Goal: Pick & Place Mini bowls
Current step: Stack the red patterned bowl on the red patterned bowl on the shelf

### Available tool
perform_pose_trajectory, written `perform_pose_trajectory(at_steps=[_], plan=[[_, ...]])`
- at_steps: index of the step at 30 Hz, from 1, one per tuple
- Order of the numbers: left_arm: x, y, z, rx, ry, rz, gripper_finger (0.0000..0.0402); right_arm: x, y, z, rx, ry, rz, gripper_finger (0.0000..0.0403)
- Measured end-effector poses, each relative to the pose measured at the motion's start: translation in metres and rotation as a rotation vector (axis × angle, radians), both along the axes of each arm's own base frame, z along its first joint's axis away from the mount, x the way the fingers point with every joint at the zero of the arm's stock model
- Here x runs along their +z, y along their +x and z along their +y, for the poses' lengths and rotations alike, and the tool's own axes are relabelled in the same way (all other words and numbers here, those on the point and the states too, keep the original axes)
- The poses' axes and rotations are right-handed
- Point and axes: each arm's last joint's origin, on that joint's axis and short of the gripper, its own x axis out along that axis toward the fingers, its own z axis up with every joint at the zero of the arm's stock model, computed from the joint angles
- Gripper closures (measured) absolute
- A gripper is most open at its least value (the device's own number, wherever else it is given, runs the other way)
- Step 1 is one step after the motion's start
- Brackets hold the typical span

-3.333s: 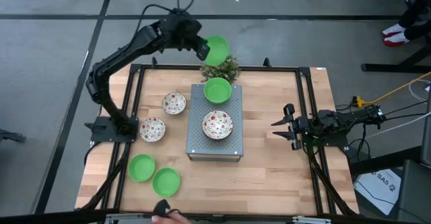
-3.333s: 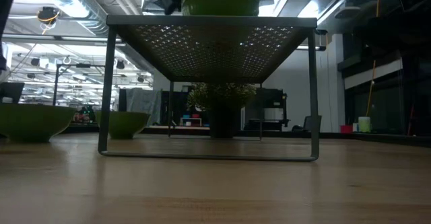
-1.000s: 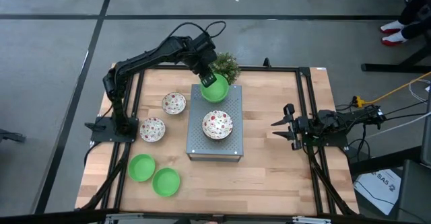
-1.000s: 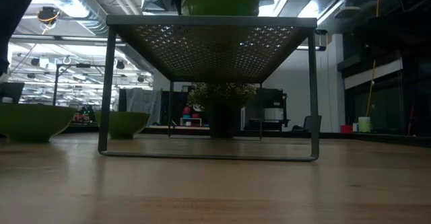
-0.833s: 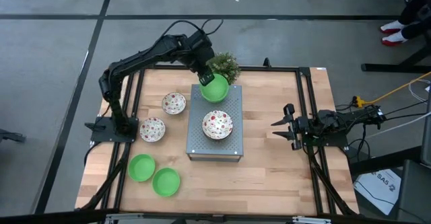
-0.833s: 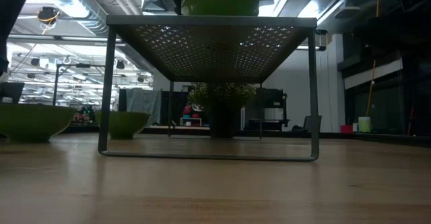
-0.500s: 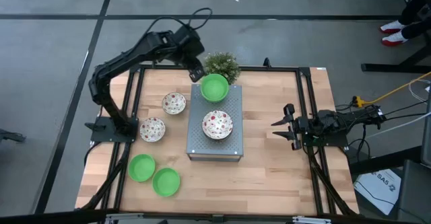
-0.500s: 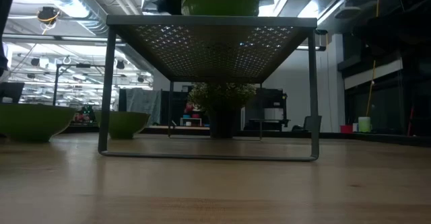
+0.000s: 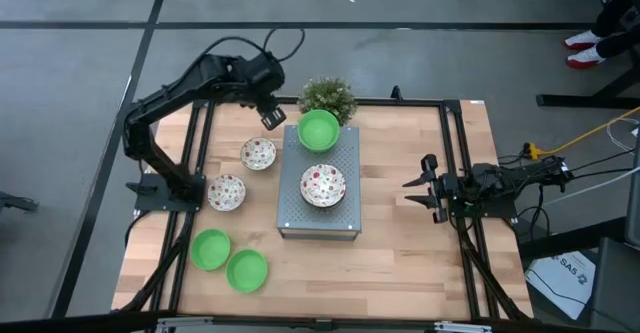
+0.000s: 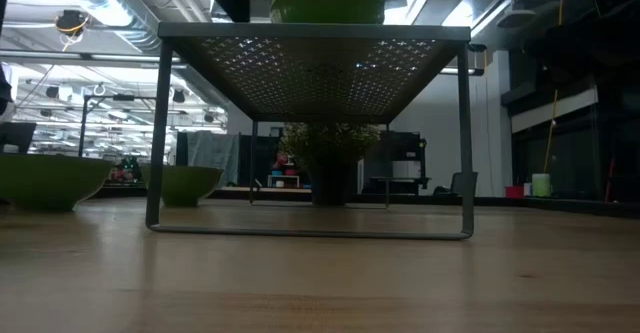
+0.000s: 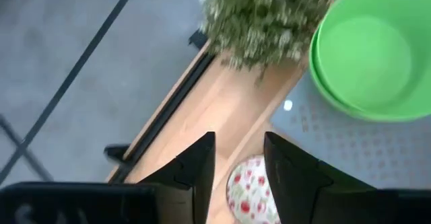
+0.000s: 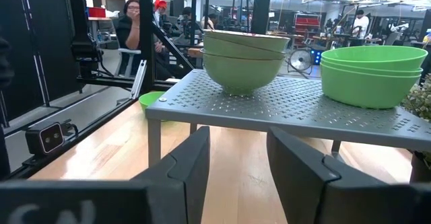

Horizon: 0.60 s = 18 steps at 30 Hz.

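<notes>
A grey perforated stand (image 9: 318, 213) in the table's middle carries two nested green mini bowls (image 9: 319, 130) at its far end and speckled mini bowls (image 9: 323, 185) nearer; the right wrist view shows both piles, green (image 12: 374, 66) and speckled (image 12: 246, 59). Two speckled bowls (image 9: 258, 153) (image 9: 226, 192) and two green ones (image 9: 210, 249) (image 9: 247, 270) rest on the wood to the left. My left gripper (image 9: 270, 116) hovers open beyond the far-left speckled bowl (image 11: 248, 190), left of the green pile (image 11: 367, 56). My right gripper (image 9: 425, 185) waits open to the right of the stand.
A small bushy potted plant (image 9: 327, 97) stands at the far edge, just behind the stand and close to my left gripper. Black frame rails (image 9: 455, 153) run along the table's sides. Bare wood lies between the stand and my right gripper and along the near edge.
My left gripper has let go of the upper green bowl and drawn back from the stand's far end toward the table's left edge. The bowl stays nested in the other green one on the stand.
</notes>
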Motion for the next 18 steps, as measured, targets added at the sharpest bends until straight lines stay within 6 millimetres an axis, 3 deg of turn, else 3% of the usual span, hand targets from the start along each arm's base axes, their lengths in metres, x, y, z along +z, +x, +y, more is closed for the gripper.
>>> perform_pose_trajectory(at_steps=[6, 18], plan=[[-0.001, 0.001, -0.019, 0.023, -0.029, 0.002, 0.0281, 0.0, 0.0, 0.0, 0.0, 0.0, 0.0, 0.0256], [-0.001, -0.01, -0.077, 0.024, -0.047, -0.035, 0.0286, 0.0, 0.0, 0.0, 0.0, 0.0, 0.0, 0.0256]])
